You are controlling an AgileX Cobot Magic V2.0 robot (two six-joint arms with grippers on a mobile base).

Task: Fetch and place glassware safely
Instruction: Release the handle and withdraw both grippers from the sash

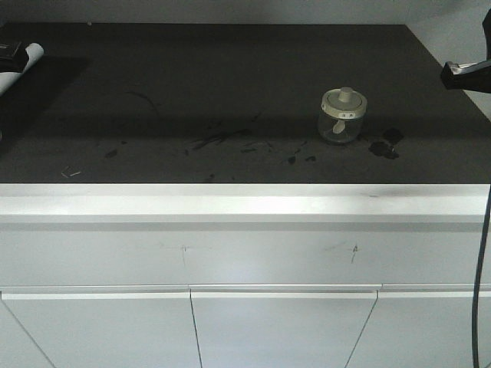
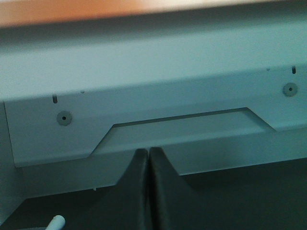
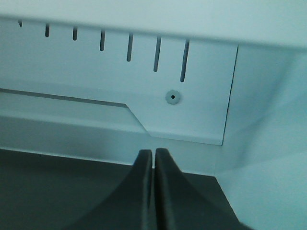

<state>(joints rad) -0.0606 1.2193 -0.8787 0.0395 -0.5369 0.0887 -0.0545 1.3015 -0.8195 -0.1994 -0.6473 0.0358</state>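
The glass jar (image 1: 342,116) with a cream-white lid and raised knob stands upright on the dark countertop (image 1: 230,84), right of centre. My left gripper (image 2: 148,152) is shut and empty, far left of the jar; a part of it shows at the front view's left edge (image 1: 14,57). My right gripper (image 3: 153,153) is shut and empty, to the right of the jar; a part of it shows at the right edge (image 1: 464,73). Neither wrist view shows the jar.
A white back panel (image 2: 144,100) with screws and slots (image 3: 129,48) rises behind the countertop. A white side wall (image 3: 268,143) stands at the right. Dark smudges (image 1: 383,146) mark the top beside the jar. White cabinet fronts (image 1: 245,307) lie below the front edge.
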